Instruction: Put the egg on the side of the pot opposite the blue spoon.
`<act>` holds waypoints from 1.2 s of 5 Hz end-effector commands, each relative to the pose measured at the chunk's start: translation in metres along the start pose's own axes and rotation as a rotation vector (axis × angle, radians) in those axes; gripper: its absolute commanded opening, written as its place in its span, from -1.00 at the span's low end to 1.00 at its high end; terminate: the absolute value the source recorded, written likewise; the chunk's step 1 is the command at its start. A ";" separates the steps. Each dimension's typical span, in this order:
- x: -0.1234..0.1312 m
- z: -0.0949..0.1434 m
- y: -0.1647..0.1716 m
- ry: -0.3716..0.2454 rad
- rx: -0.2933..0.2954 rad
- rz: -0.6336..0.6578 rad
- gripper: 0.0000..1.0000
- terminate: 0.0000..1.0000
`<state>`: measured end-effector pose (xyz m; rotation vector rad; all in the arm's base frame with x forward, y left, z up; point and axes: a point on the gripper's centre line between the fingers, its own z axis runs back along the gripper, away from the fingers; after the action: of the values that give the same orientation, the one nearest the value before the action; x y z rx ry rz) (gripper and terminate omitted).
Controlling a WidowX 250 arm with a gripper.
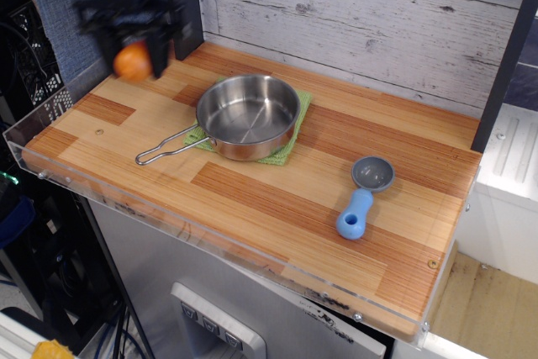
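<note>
Orange and blurred, the egg [133, 62] hangs at the lower end of the gripper [134, 50], held between its dark fingers above the far left corner of the wooden table [277, 199]. The gripper is clamped on the egg, with a finger on each side of it, and the egg shows just below the gripper body. Blur hides which way the egg's long axis runs; it looks nearly round from here.

The egg is up in the air, left of the pot [249, 116] and well apart from it. The pot stands on a green cloth [286, 150] near the middle of the table, open side up, with nothing in it. Its thin wire handle [168, 145] points toward the front left edge of the table.

The blue spoon [363, 197] lies flat to the right of the pot, well apart from it. Its long axis runs from front to back, with the grey bowl at the far end and the blue handle toward the front edge. The hole in the handle's end faces up.

Counted: 1 egg, 1 pot, 1 spoon, 1 cloth, 1 gripper. A grey plank wall [378, 23] stands behind the table.
</note>
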<state>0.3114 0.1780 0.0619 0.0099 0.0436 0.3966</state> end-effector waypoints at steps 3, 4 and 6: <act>0.017 -0.029 -0.006 -0.091 0.126 -0.092 -1.00 -1.00; 0.017 -0.033 0.000 -0.054 0.116 -0.084 1.00 -1.00; 0.010 0.026 0.008 -0.183 0.045 -0.028 1.00 -1.00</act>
<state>0.3229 0.1848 0.0665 0.0656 -0.0843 0.3699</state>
